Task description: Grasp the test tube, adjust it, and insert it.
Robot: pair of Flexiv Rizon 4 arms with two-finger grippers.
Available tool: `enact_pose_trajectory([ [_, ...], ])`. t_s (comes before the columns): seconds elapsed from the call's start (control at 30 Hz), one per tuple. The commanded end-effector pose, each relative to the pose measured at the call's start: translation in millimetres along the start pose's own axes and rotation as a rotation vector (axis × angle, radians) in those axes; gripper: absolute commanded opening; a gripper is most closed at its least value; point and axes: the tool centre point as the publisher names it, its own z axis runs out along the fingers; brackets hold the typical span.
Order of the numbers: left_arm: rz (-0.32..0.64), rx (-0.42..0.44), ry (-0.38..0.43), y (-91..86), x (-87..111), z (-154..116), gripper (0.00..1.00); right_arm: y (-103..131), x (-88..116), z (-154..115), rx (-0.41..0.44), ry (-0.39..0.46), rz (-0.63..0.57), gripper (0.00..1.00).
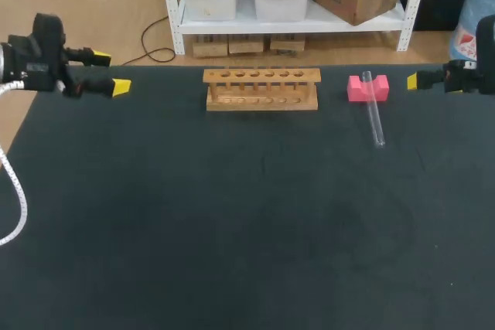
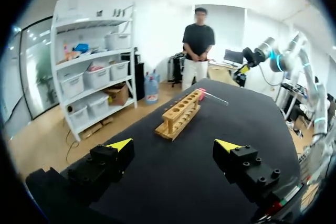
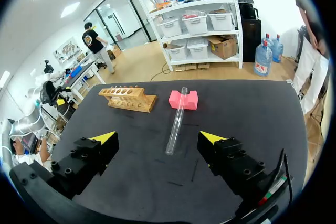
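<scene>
Test tube (image 1: pixel 375 113), clear, slender, end propped on pink block (image 1: pixel 356 90), left fingers (image 1: pixel 121 87) and right fingers (image 1: pixel 418 81) spread

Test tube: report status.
Left gripper open, empty. Right gripper open, empty. Test tube lies propped on the pink block, ungrasped. Nothing between block and wooden rack.

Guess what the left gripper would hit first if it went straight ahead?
Most likely the wooden rack, which lies straight ahead of the left gripper, end on. Its height is unclear, so it might pass above.
</scene>
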Motion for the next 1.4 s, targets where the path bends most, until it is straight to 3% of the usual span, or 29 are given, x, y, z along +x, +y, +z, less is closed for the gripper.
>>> enact_pose_trajectory([
  [0.03, 0.090, 0.317, -0.351, 12.3, 4.8, 21.4, 1.00, 1.3, 0.2, -1.2, 0.007, 0.000, 0.000, 1.00],
  [0.23, 0.128, 0.323, -0.347, 14.3, 4.1, 46.4, 1.00, 1.3, 0.2, -1.2, 0.007, 0.000, 0.000, 1.00],
  [0.67, 0.086, 0.273, -0.306, 17.0, 2.7, 80.9, 1.00, 1.3, 0.2, -1.2, 0.007, 0.000, 0.000, 1.00],
  [1.03, 0.062, 0.241, -0.247, 18.6, 3.6, 83.1, 1.00, 1.3, 0.2, -1.2, 0.007, 0.000, 0.000, 1.00],
  [1.4, 0.098, 0.232, -0.176, 21.2, 10.4, 77.6, 1.00, 1.3, 0.2, -1.2, 0.007, 0.000, 0.000, 1.00],
])
